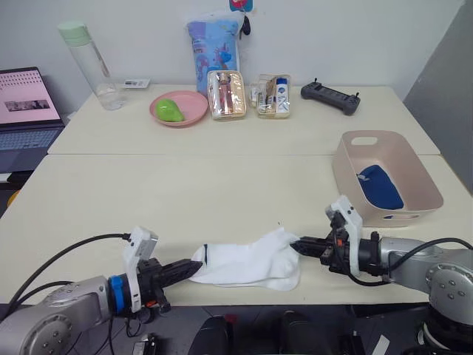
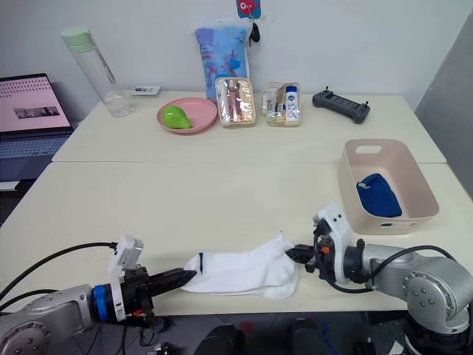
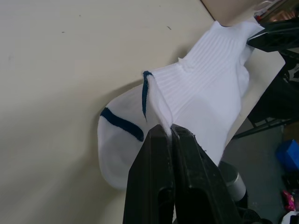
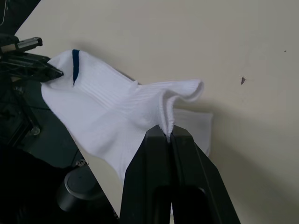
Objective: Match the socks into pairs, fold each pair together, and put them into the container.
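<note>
Two white socks [image 1: 247,266] with dark cuff marks lie stacked near the table's front edge. My left gripper [image 1: 194,268] is shut on their cuff end, and the left wrist view shows the white fabric [image 3: 196,93] pinched between the fingers. My right gripper [image 1: 297,246] is shut on the opposite end, with an edge of the white socks [image 4: 117,112] clamped in the right wrist view. The pale pink container [image 1: 414,174] stands at the right of the table, and a blue sock [image 1: 380,186] lies inside it.
At the back stand a clear bottle [image 1: 92,65], a round pink bowl [image 1: 191,103] with a green object, small packaged items [image 1: 226,94], a blue pouch [image 1: 213,44] and a black controller [image 1: 330,97]. A laptop [image 1: 26,115] sits at the far left.
</note>
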`<state>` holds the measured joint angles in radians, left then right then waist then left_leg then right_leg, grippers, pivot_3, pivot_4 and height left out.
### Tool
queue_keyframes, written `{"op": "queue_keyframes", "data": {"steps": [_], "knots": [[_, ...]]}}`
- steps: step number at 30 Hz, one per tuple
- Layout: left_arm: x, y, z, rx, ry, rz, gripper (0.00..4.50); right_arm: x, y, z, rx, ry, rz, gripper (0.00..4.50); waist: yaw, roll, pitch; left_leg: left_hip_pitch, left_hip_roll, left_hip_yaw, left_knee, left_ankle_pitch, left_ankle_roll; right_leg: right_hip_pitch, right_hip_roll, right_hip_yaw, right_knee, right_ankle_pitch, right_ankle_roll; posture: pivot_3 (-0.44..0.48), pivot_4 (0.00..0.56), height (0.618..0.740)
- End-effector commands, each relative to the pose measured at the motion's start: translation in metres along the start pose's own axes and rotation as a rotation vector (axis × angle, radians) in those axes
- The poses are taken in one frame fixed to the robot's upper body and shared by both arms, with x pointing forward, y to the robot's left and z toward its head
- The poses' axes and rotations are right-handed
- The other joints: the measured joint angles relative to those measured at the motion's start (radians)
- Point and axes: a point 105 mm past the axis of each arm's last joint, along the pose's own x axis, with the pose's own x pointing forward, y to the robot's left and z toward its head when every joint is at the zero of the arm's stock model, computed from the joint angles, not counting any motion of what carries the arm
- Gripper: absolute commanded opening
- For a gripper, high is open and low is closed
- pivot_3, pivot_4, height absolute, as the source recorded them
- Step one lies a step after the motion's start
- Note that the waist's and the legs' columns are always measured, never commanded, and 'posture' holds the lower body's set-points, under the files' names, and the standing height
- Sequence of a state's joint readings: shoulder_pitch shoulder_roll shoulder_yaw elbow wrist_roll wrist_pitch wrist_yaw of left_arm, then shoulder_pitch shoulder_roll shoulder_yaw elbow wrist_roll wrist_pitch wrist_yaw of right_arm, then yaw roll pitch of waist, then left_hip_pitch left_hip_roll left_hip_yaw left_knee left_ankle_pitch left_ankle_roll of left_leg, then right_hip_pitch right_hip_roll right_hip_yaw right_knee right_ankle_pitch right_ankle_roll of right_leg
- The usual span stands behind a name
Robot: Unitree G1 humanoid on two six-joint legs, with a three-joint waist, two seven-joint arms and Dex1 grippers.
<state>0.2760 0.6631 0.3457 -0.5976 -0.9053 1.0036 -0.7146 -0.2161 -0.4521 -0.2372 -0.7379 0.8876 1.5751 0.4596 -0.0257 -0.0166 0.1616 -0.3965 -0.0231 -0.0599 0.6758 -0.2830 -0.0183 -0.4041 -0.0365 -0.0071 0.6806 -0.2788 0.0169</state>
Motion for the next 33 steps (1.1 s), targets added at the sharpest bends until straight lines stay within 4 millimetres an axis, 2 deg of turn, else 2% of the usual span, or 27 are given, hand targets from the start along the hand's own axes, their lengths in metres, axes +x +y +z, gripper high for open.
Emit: {"op": "queue_keyframes", "data": {"steps": [1,8,20,23,26,30,31,33], "knots": [[0.005,0.001,-0.003,0.060,-0.022,0.039,0.02,-0.001,0.000,-0.007,-0.033,0.015,-0.016,0.00,0.000,0.000,0.000,0.000,0.000,0.000,0.000,0.000,0.000,0.000,0.000,0.000,0.000,0.000,0.000,0.000,0.150,0.733],[0.008,0.012,-0.016,0.064,0.001,0.054,0.02,0.001,-0.007,-0.021,-0.042,0.052,-0.049,0.00,-0.001,0.000,0.000,0.000,0.000,0.001,0.000,0.000,0.000,0.000,0.000,0.000,0.000,0.000,0.000,0.000,0.150,0.733],[0.017,0.024,-0.020,0.098,-0.037,0.104,0.02,0.004,-0.012,-0.028,-0.074,0.067,-0.074,0.00,0.003,0.000,0.000,0.000,0.000,0.000,0.000,0.000,0.000,0.000,0.000,0.000,0.000,0.000,0.000,0.000,0.150,0.733],[0.012,0.024,-0.017,0.103,-0.046,0.098,0.66,0.001,-0.014,-0.027,-0.112,0.055,-0.091,0.70,0.003,0.000,0.000,0.000,0.000,0.000,0.000,0.000,0.000,0.000,0.000,0.000,0.000,0.000,0.000,0.000,0.150,0.733],[0.008,0.025,-0.015,0.109,-0.049,0.104,1.60,-0.003,-0.019,-0.024,-0.125,0.034,-0.119,1.71,0.002,0.000,0.000,0.000,0.000,0.000,0.000,0.000,0.000,0.000,0.000,0.000,0.000,0.000,0.000,0.000,0.150,0.733],[-0.015,0.031,0.019,0.204,-0.138,0.133,2.87,-0.017,-0.028,-0.004,-0.161,-0.089,-0.171,3.15,0.002,-0.001,0.000,0.000,0.000,0.000,0.000,0.000,0.000,0.000,0.000,-0.001,0.000,0.000,0.000,0.000,0.150,0.733],[-0.019,0.032,0.027,0.225,-0.140,0.134,2.89,-0.018,-0.024,0.003,-0.181,-0.131,-0.150,3.50,0.003,-0.001,0.000,0.000,0.000,0.000,0.000,0.000,0.000,0.000,0.000,-0.001,0.000,0.000,0.000,0.000,0.150,0.733],[-0.023,0.030,0.038,0.255,-0.130,0.096,2.89,-0.017,-0.011,0.016,-0.240,-0.188,-0.099,3.50,0.003,-0.001,0.000,0.000,0.000,0.000,0.000,0.000,0.000,0.000,0.000,-0.001,-0.001,-0.001,0.000,0.000,0.150,0.733]]}}
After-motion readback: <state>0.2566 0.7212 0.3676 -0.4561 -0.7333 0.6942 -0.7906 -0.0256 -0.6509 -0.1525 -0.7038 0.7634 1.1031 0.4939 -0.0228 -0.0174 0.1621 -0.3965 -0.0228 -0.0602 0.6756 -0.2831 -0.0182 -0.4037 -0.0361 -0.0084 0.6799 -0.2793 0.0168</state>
